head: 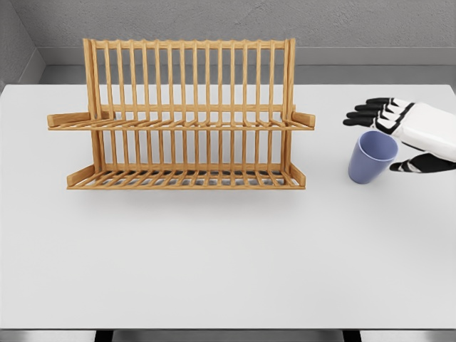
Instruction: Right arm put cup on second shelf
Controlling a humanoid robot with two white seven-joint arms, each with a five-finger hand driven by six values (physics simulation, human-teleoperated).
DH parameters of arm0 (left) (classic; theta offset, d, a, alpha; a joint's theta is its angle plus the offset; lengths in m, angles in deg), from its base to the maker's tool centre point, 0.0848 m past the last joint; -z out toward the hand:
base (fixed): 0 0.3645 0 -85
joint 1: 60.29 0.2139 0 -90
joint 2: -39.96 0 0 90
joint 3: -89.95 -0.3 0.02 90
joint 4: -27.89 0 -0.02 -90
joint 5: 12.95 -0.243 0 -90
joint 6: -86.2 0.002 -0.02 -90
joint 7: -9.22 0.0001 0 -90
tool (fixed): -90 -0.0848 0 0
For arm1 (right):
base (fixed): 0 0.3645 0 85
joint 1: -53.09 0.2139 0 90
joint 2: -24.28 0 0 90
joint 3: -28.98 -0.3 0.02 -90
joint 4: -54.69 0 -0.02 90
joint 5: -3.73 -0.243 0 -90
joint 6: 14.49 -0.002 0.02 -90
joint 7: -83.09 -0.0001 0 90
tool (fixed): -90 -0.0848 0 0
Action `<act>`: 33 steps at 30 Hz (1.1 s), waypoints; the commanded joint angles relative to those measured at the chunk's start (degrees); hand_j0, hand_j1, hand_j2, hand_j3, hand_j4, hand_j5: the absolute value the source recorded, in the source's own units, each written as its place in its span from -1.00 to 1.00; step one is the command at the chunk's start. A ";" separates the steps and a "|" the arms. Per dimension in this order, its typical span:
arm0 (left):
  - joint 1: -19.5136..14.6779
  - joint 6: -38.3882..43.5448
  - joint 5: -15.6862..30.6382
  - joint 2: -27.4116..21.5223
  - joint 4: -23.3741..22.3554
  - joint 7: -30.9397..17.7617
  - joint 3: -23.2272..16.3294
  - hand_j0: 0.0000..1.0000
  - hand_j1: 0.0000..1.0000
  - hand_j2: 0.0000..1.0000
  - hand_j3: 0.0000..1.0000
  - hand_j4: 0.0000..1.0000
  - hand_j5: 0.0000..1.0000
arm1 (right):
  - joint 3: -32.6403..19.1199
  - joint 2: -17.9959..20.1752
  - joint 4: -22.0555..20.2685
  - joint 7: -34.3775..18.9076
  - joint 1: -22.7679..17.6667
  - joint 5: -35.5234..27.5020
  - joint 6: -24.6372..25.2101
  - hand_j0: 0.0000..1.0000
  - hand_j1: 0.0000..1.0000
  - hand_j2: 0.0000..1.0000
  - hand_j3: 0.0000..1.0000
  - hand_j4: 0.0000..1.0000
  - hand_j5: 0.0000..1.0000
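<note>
step: right hand is reaching around the cup, fingers spread, not gripping.
next: closing on it, lifting toward the rack upper shelf.

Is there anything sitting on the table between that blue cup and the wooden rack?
No. In the head view, only bare white table separates the blue cup from the wooden dish rack. The right hand is on the cup's other side.
</note>
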 commanded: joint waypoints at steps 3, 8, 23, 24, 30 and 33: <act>0.00 0.01 0.01 0.00 -0.01 -0.01 0.00 1.00 1.00 1.00 1.00 1.00 1.00 | 0.08 0.74 -0.06 0.34 -0.09 -0.50 0.07 1.00 1.00 1.00 1.00 1.00 1.00; 0.00 0.01 0.01 0.00 -0.01 -0.01 0.00 1.00 1.00 1.00 1.00 1.00 1.00 | -3.70 1.26 5.47 -0.19 -0.97 -0.50 0.07 1.00 1.00 1.00 1.00 1.00 1.00; 0.00 0.01 0.01 0.00 -0.01 -0.01 0.00 1.00 1.00 1.00 1.00 1.00 1.00 | 10.62 -6.47 17.16 -22.80 16.61 -0.41 0.07 1.00 1.00 1.00 1.00 1.00 1.00; 0.00 0.01 0.01 0.00 -0.01 -0.01 0.00 1.00 1.00 1.00 1.00 1.00 1.00 | 10.71 -6.47 17.25 -22.80 16.87 -0.41 0.07 1.00 1.00 1.00 1.00 1.00 1.00; 0.00 0.01 0.01 0.00 -0.01 -0.01 0.00 1.00 1.00 1.00 1.00 1.00 1.00 | 14.75 -8.93 20.59 -22.80 20.83 -0.41 0.07 1.00 1.00 1.00 1.00 1.00 1.00; 0.00 0.01 0.01 0.00 -0.01 -0.01 0.00 1.00 1.00 1.00 1.00 1.00 1.00 | 15.63 -9.02 21.82 -22.80 21.36 -0.32 0.07 1.00 1.00 1.00 1.00 1.00 1.00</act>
